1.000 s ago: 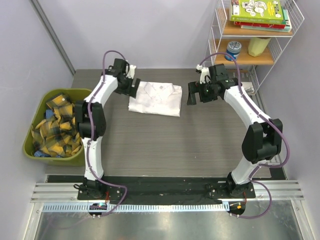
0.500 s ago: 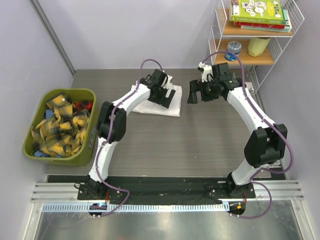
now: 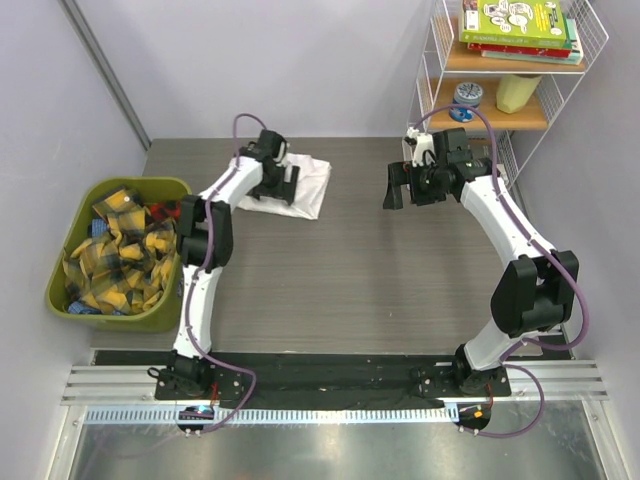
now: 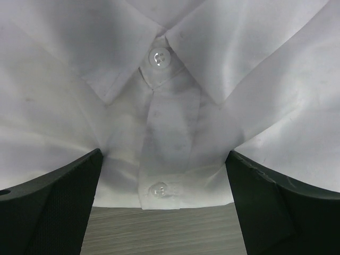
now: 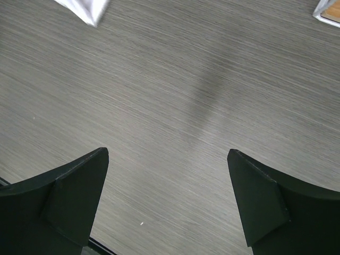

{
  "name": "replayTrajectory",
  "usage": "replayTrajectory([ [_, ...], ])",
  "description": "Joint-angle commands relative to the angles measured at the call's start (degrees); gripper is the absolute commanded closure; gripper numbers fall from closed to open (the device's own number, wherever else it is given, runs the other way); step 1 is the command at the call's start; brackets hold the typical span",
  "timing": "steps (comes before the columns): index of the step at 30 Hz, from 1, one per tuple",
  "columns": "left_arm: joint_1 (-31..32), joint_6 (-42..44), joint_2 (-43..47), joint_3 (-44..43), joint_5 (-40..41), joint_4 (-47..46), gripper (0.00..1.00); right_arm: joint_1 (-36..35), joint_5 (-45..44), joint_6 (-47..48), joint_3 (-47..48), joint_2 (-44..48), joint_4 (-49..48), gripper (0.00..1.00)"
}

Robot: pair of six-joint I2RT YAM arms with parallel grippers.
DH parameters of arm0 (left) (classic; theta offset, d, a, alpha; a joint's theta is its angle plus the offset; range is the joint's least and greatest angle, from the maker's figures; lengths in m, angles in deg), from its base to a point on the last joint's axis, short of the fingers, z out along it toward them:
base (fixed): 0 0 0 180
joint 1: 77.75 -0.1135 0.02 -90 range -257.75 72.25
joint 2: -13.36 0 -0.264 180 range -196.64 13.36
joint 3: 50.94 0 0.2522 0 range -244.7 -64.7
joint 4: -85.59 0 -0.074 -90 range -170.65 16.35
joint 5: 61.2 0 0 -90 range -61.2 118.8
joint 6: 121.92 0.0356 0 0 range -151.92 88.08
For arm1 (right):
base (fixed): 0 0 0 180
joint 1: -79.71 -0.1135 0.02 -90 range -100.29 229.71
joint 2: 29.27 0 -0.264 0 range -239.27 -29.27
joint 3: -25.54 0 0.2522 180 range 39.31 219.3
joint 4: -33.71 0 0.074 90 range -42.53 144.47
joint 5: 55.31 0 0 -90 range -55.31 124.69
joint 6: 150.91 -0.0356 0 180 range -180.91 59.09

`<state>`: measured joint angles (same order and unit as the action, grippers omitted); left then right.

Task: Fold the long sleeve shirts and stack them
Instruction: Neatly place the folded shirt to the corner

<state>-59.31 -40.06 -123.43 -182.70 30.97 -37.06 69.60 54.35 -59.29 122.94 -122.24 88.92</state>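
Left fingers stand wide over the shirt at its collar; right fingers stand wide, well right of it. Best to press flat, without dragging folds loose.

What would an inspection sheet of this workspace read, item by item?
Surface: grey wood-grain table.
Job's things: one folded white shirt at the far left, collar up and buttoned; no stack seen.
Clutter: green bin of plaid cloths beside the table's left edge.
Tools: left tool open, over the shirt's button placket; right tool open over bare table, holding nothing.
Cables: purple cables looped along both arms.
Surroundings: wire shelf with books at the far right; lilac walls.
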Motion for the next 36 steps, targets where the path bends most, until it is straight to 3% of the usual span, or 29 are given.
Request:
replayTrajectory([
  [1,-5.59,1.29,-0.85,-1.89,3.27,3.34,0.03,1.32,1.17,0.75,0.04,1.91,-0.32,0.00],
  [9,-8.76,1.89,-1.46,-2.85,4.94,2.11,0.04,1.76,1.61,0.66,0.30,1.91,0.38,0.00],
  [17,-14.22,3.22,-6.03,-10.77,3.20,2.64,0.04,2.11,1.35,1.27,0.65,2.88,1.44,0.00],
  [25,-14.48,11.13,-4.72,-14.46,0.64,0.18,0.00,2.20,2.57,0.22,0.13,3.76,1.61,0.00],
  [30,-14.39,11.84,1.94,-13.32,-4.35,-0.97,0.00,2.11,3.19,-0.40,0.74,4.37,1.70,0.00],
  [36,-12.99,11.39,11.37,-0.50,-10.00,-3.43,0.01,2.11,3.89,-0.57,0.30,5.43,2.05,0.00],
])
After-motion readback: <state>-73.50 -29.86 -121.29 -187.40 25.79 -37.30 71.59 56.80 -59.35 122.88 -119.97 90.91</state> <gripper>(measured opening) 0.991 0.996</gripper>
